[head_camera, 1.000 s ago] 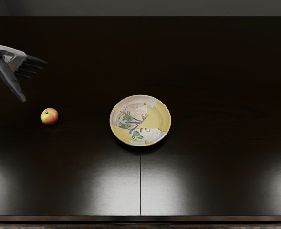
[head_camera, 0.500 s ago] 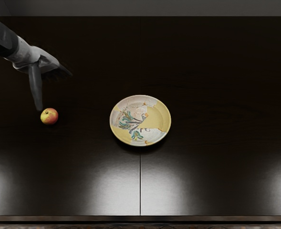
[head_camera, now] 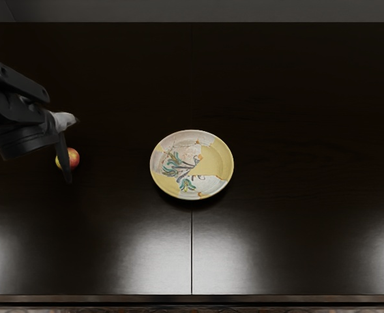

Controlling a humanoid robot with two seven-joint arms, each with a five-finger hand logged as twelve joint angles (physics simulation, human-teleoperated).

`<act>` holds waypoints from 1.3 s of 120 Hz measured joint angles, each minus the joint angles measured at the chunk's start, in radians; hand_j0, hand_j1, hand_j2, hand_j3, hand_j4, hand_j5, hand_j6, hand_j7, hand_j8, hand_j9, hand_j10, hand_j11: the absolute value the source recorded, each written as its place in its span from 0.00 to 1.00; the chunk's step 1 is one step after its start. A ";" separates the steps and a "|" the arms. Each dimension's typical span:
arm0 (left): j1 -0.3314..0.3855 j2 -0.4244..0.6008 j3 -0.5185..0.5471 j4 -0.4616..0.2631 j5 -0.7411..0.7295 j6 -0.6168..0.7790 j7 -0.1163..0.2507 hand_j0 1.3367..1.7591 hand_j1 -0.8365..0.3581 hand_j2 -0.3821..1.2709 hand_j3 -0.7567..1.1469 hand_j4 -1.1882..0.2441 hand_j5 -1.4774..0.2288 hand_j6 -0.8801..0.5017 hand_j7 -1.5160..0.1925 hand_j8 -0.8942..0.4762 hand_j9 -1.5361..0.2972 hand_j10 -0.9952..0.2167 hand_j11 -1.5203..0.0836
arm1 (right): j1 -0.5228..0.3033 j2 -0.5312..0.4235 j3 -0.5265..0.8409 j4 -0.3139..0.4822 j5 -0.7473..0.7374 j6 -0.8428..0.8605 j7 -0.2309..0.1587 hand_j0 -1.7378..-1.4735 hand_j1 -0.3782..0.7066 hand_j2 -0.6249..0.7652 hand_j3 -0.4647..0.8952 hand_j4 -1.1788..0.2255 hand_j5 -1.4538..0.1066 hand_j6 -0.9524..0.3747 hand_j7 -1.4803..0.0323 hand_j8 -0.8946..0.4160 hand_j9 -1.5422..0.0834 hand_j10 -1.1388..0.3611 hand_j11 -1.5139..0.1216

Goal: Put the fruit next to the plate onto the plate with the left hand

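Observation:
A small red-and-yellow apple [head_camera: 74,158] lies on the dark table, well left of the plate. The plate [head_camera: 225,158] is yellow and white with a painted plant motif, holds nothing, and sits at the table's middle. My left hand [head_camera: 62,147] comes in from the left edge and hangs right over the apple. It is open, and one dark finger [head_camera: 64,163] reaches down across the apple's left side, hiding part of it. The rest of the hand is seen from the back, with the forearm behind it. No grasp on the fruit shows.
The dark glossy table [head_camera: 192,248] has a thin seam running from below the plate to the front edge. A wide bare stretch separates the apple from the plate.
My left hand has dropped and moved toward the front, from above and behind the apple to directly over it. Its wrist has turned so the back faces me. Apple and plate have not moved.

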 joint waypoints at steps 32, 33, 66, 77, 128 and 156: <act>0.061 0.009 -0.016 0.006 0.027 0.052 0.000 0.76 0.88 0.24 0.40 0.75 0.78 0.55 0.80 0.57 0.76 0.73 0.86 | 0.000 0.000 0.000 0.000 0.000 0.000 0.000 0.30 0.05 0.45 0.34 0.83 0.92 0.70 0.96 0.67 0.93 0.75 0.91; 0.063 0.009 -0.016 0.006 0.027 0.057 0.000 0.76 0.88 0.25 0.40 0.75 0.78 0.55 0.80 0.57 0.76 0.73 0.85 | 0.000 0.000 0.000 0.000 0.000 0.000 0.000 0.30 0.05 0.45 0.34 0.83 0.92 0.70 0.96 0.67 0.93 0.75 0.91; 0.084 0.000 -0.016 0.007 0.012 0.187 -0.001 0.76 0.81 0.25 0.40 0.70 0.73 0.50 0.75 0.52 0.71 0.67 0.80 | 0.000 0.000 0.000 0.000 0.000 0.000 0.000 0.30 0.05 0.45 0.34 0.83 0.92 0.70 0.96 0.67 0.93 0.75 0.91; 0.083 -0.004 -0.021 0.001 0.011 0.196 -0.001 0.76 0.80 0.25 0.40 0.69 0.72 0.50 0.74 0.51 0.70 0.66 0.79 | 0.000 0.000 0.000 0.000 0.000 0.000 0.000 0.30 0.05 0.45 0.34 0.83 0.92 0.70 0.96 0.67 0.93 0.75 0.91; 0.085 -0.019 -0.029 -0.066 0.010 0.285 -0.027 0.76 0.74 0.26 0.40 0.66 0.68 0.46 0.70 0.47 0.66 0.62 0.75 | 0.000 0.000 0.000 0.000 0.000 0.000 0.000 0.30 0.05 0.45 0.34 0.83 0.92 0.70 0.96 0.67 0.93 0.75 0.91; 0.104 -0.013 -0.026 -0.064 0.009 0.299 -0.029 0.76 0.67 0.27 0.40 0.60 0.62 0.40 0.64 0.42 0.61 0.56 0.69 | 0.000 0.000 0.000 0.000 0.000 0.000 0.000 0.30 0.05 0.45 0.34 0.83 0.92 0.70 0.96 0.67 0.93 0.75 0.91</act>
